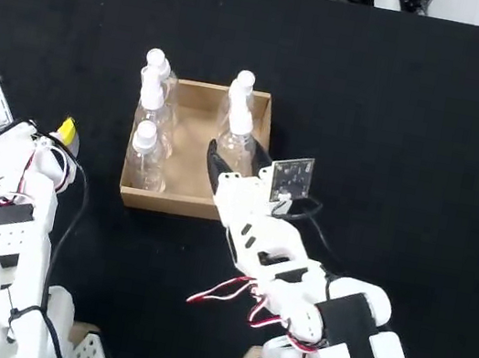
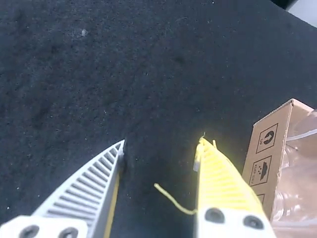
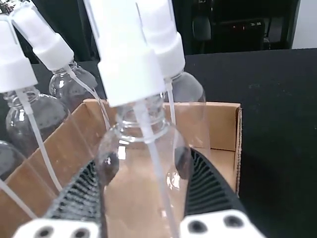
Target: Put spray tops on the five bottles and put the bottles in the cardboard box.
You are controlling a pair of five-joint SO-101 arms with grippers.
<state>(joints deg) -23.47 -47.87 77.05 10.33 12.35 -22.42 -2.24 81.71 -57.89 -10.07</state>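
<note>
1. high view: the cardboard box point(image 1: 187, 200) sits open on the black surface point(image 1: 416, 127). five clear bottles, each with a white spray top, stand inside it. three bottles point(image 1: 146, 144) line the box's left wall. the far right bottle point(image 1: 239, 96) and the near right bottle point(image 1: 239, 137) stand by its right wall. the right hand point(image 1: 234, 158) comes in over the box's near edge and pinches the near right bottle. the left hand point(image 1: 68, 132) is over the surface to the left of the box, apart from it.
2. left wrist view: the left hand point(image 2: 162, 145) has its grey and yellow fingers spread, with bare surface between them. a corner of the cardboard box point(image 2: 270, 144) stands just beyond the yellow finger.
3. right wrist view: the right hand point(image 3: 143, 161) has its black fingers point(image 3: 81, 193) pressed on both sides of the near right bottle point(image 3: 141, 134), inside the cardboard box point(image 3: 223, 124). its spray top point(image 3: 126, 54) sits on the neck. whether its base touches the box floor cannot be told.
</note>
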